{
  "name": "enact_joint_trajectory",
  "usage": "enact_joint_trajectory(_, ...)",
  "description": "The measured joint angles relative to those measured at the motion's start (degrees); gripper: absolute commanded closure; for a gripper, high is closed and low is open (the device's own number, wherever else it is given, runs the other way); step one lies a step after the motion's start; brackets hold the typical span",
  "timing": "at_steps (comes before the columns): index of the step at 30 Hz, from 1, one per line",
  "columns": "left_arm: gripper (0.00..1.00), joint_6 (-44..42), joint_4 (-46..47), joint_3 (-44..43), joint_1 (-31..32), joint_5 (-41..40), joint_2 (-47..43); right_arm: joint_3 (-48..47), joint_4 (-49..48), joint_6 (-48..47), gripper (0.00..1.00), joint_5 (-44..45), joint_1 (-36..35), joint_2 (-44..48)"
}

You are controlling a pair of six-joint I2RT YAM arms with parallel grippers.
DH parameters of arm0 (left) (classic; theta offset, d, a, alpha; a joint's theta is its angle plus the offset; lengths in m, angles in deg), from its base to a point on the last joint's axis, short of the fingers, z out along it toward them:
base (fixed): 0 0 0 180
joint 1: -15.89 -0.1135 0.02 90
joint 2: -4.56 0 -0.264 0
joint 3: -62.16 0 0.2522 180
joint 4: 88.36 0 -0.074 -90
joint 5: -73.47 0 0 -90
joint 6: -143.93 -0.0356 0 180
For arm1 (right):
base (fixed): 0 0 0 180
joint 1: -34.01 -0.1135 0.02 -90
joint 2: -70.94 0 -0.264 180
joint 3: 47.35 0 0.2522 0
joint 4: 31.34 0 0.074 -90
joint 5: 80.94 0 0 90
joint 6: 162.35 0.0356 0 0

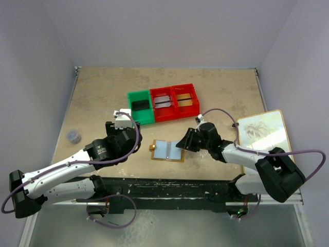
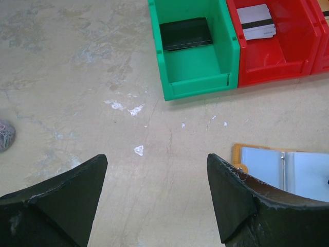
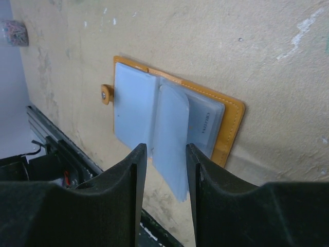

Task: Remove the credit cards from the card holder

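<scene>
Orange-tan card holder (image 3: 134,105) lies wide open on the table (image 1: 103,92), near the front edge and between the two arms. Its pale blue pockets face up, and the little tab clasp (image 3: 106,94) pokes out to the left. Right gripper (image 3: 165,149) is right on it: one blue pocket leaf (image 3: 172,123) stands up between its fingers, with the jaws partway closed either side of it. I can't tell whether they actually pinch it. Left gripper (image 2: 157,159) hangs over bare table just left of the holder, jaws spread wide, nothing between them. Farther back sit three bins in a row. A black card (image 2: 186,33) lies in the green bin (image 2: 198,87), a white striped card (image 2: 256,21) in the red bin (image 2: 277,72) beside it, and a tan card (image 1: 185,100) in the far-right bin (image 1: 196,98).
</scene>
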Motion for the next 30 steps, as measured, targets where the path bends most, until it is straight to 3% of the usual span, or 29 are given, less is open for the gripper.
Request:
enact_joint_trajectory(16, 0.23, 0.00, 0.00, 0.00, 0.00, 0.28, 0.15, -0.81, -4.37, 2.29, 0.62, -4.33, -0.72, 1.29)
enact_joint_trajectory(30, 0.23, 0.00, -0.11, 0.00, 0.00, 0.31, 0.44, -8.83, -7.13, 1.53, 0.59, -7.06, -4.42, -9.20)
